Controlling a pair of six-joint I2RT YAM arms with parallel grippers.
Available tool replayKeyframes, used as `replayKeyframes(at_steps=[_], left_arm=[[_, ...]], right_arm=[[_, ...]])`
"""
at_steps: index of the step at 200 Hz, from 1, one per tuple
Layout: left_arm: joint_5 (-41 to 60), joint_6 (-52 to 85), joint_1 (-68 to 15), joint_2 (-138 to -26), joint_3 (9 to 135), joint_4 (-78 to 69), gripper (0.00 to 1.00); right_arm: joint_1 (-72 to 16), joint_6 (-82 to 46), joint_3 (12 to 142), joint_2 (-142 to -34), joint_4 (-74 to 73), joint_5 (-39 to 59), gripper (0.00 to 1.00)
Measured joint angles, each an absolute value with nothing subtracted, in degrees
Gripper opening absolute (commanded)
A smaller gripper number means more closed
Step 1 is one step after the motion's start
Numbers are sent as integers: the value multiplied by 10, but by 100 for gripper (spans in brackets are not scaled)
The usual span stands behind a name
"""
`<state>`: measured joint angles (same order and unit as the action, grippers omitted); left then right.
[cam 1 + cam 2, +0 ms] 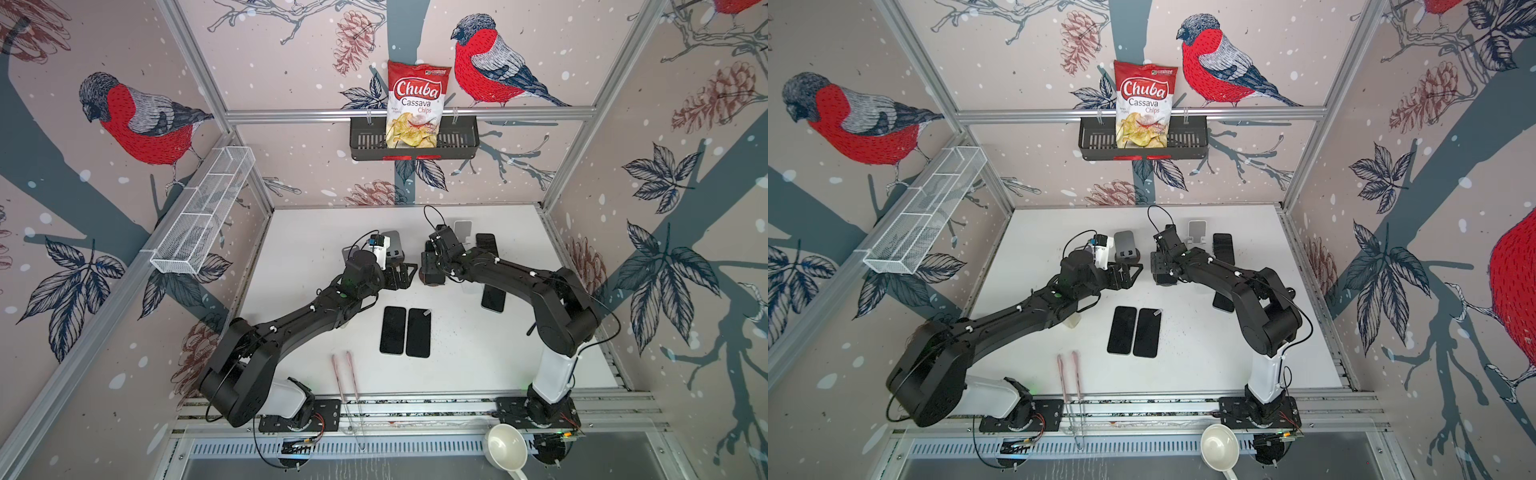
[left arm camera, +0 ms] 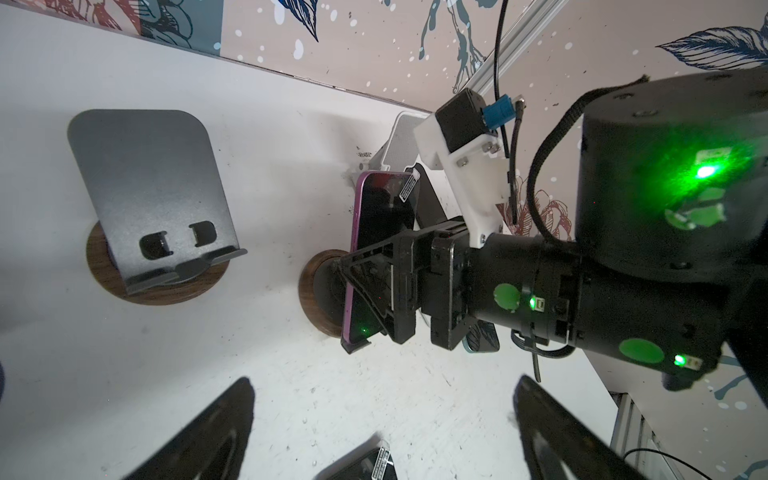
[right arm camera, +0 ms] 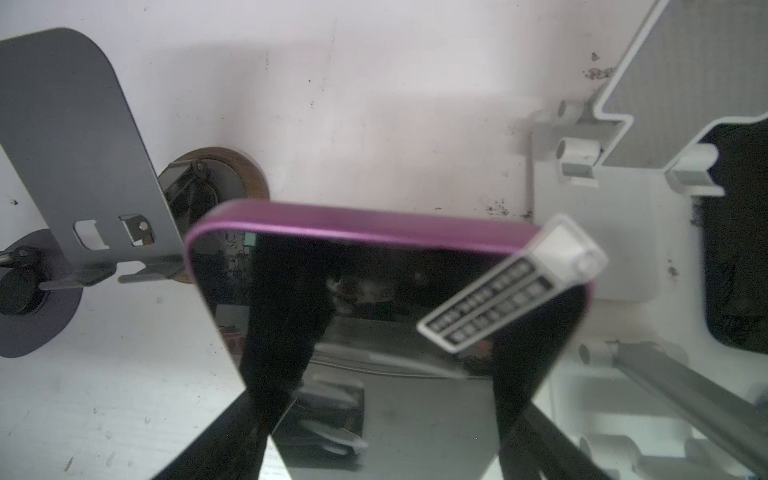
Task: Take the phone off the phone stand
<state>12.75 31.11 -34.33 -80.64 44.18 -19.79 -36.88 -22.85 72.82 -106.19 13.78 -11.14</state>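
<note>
A purple-edged phone (image 3: 374,270) with a black screen leans upright in a phone stand with a round wooden base (image 2: 316,291). My right gripper (image 3: 386,415) reaches down over it, and its two fingers are closing on the phone's (image 2: 374,216) long side edges, not yet shut on it. In both top views this gripper (image 1: 432,266) (image 1: 1165,270) covers the phone. My left gripper (image 2: 384,386) hovers open just to the left (image 1: 405,272), empty, above the bare table.
An empty grey stand (image 1: 392,245) sits behind my left gripper, and a white stand (image 1: 462,228) with a black phone (image 1: 486,245) beside it at the back. Two black phones (image 1: 405,332) lie mid-table, another (image 1: 493,297) under my right arm. Tongs (image 1: 345,374) and a ladle (image 1: 505,449) lie in front.
</note>
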Motion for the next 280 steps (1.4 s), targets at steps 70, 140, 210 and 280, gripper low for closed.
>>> replayKeyframes(at_steps=[70,140,210,280], left_arm=[[133,311,-343,-802,439,-197,96],[133,311,-343,-798,436,-197,96],[133,311,-343,-793,431,-198,96],[132,311,-343,-787,427,-197,96]], right_arm=[[-369,-229,727,-1062,136,-105,71],[-370,-228,726,-1058,138,-105,70],[-370,-222,741,-1048,147,-106,70],[-378,-222,745,-1016,157,-105,70]])
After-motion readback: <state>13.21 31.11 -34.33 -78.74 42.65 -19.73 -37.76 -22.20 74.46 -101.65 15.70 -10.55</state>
